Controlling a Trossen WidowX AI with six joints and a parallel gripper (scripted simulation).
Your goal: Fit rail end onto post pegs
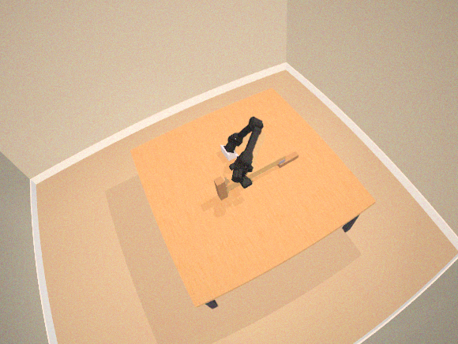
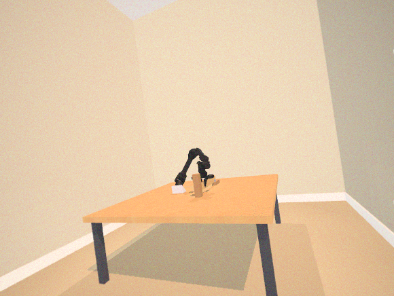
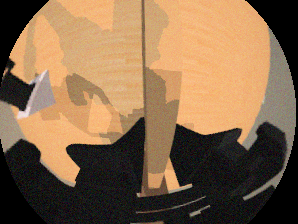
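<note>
Top view: tabletop wide and bare toward the near and right edges, plenty of open room around the cluster in the middle. Arm rising from a white base plate, bent over and down. Claw clamped on the rail close to its near end, just beside the post. Far end of rail lying in the bracket on the low block. Gap or contact between rail end and post: cannot tell. Wrist view: rail running straight away between dark fingers. Exterior view: post upright, well back from every tabletop edge.
</note>
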